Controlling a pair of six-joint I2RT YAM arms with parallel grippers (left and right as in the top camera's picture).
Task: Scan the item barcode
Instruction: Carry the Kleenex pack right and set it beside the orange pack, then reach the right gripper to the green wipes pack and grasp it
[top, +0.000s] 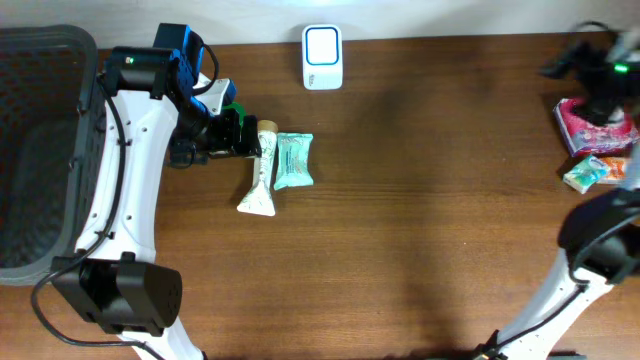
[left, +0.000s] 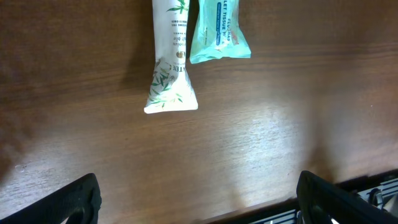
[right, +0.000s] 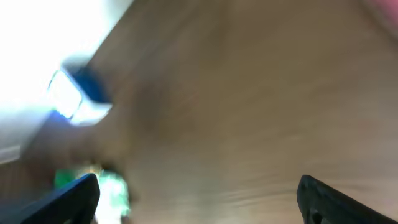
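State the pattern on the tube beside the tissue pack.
White tube with green leaves; left wrist view.

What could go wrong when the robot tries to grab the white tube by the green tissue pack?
The tube and tissue pack lie right beside each other, so the open left gripper might pinch both or shove one away. The flat tube may also slip or flop on the way to the scanner.
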